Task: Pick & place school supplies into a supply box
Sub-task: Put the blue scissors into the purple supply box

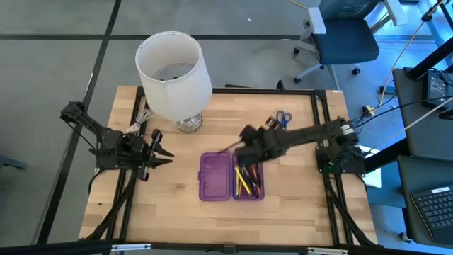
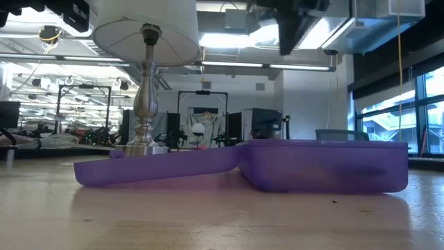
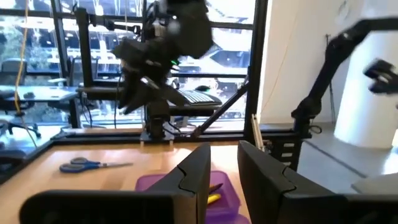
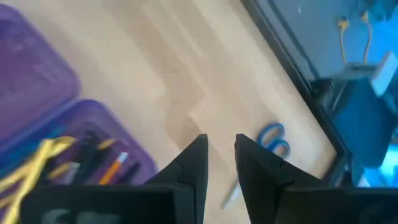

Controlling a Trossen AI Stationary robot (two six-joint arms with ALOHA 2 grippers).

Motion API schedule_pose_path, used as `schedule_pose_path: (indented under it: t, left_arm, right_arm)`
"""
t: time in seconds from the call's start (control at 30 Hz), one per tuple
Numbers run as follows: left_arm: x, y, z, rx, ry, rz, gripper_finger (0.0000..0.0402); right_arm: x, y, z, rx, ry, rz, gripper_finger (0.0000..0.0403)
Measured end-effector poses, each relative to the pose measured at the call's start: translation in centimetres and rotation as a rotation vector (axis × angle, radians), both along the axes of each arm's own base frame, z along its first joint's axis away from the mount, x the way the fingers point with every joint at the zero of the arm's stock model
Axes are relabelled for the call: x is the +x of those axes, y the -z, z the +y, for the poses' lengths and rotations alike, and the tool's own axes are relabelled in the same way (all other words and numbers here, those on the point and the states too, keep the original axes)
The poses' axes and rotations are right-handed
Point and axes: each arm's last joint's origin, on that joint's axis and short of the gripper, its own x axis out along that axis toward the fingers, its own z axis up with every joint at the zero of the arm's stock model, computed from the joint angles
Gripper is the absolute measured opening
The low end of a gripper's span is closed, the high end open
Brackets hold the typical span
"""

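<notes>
The translucent purple plastic pencil case (image 1: 231,176) lies open near the middle of the wooden worktop (image 1: 177,212), its two hinged halves side by side. The half nearer the right arm already holds thin yellow, black and orange pens and pencils (image 1: 247,180); the other half looks empty. The small blue-handled scissors (image 1: 282,118) lie flat on the worktop toward the far right corner, well apart from the case.

The right gripper (image 1: 239,152) hangs above the far edge of the case, raised off the wood. Its jaws stand a little apart and hold nothing that I can see. From there the scissors lie behind it, back toward the right arm's own base, with the long axis running about toward the far edge. The left gripper (image 1: 164,152) waits near the white lampshade (image 1: 173,74), jaws slightly apart and empty, clearly farther from the scissors. So I judge the right arm is the one to draw back and reach for them.
</notes>
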Motion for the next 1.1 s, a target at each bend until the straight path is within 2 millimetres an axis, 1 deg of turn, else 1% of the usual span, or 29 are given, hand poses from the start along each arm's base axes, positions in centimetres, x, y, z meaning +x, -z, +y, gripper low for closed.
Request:
schedule_pose_path:
  t: [0.1,0.2,0.3,0.4,0.47,0.57,0.7,0.77,0.87,0.97,1.1]
  left_arm:
    - [0.0,0.0,0.1,0.02,-0.024,-0.004,0.0075]
    - [0.0,0.0,0.3,0.016,-0.115,0.007,0.0075]
    - [0.0,0.3,0.7,0.021,-0.228,0.035,0.0075]
    - [0.0,0.6,1.0,0.032,-0.344,0.065,0.0075]
    - [0.0,0.7,1.2,0.035,-0.414,0.079,0.0075]
    - [-0.1,0.9,1.3,0.044,-0.48,0.095,0.0075]
    - [-0.1,0.9,1.4,0.049,-0.506,0.102,0.0075]
    - [-0.1,1.0,1.4,0.052,-0.506,0.106,0.0075]
    - [-0.1,1.0,1.4,0.053,-0.506,0.106,0.0075]
    - [-0.1,1.0,1.4,0.053,-0.506,0.106,0.0075]
    - [-0.1,1.0,1.4,0.053,-0.507,0.106,0.0075]
  right_arm:
    - [-1.4,-0.3,-3.1,0.041,0.086,0.018,0.0085]
    - [-3.3,-0.2,-6.0,0.083,0.146,-0.013,0.0085]
    - [-4.8,0.9,-8.5,0.168,0.146,-0.114,0.0085]
    - [-6.4,2.3,-10.7,0.272,0.121,-0.255,0.0085]
    - [-7.6,2.7,-12.2,0.262,0.141,-0.346,0.0085]
    - [-9.6,4.0,-14.4,0.24,0.244,-0.382,0.0085]
    - [-11.5,5.8,-16.5,0.25,0.436,-0.392,0.0085]
    - [-12.2,6.9,-17.3,0.267,0.485,-0.368,0.0085]
    - [-13.2,8.4,-18.3,0.314,0.521,-0.354,0.0086]
    - [-13.8,9.5,-19.1,0.322,0.528,-0.355,0.0092]
    - [-14.4,10.7,-20.1,0.309,0.557,-0.375,0.0125]
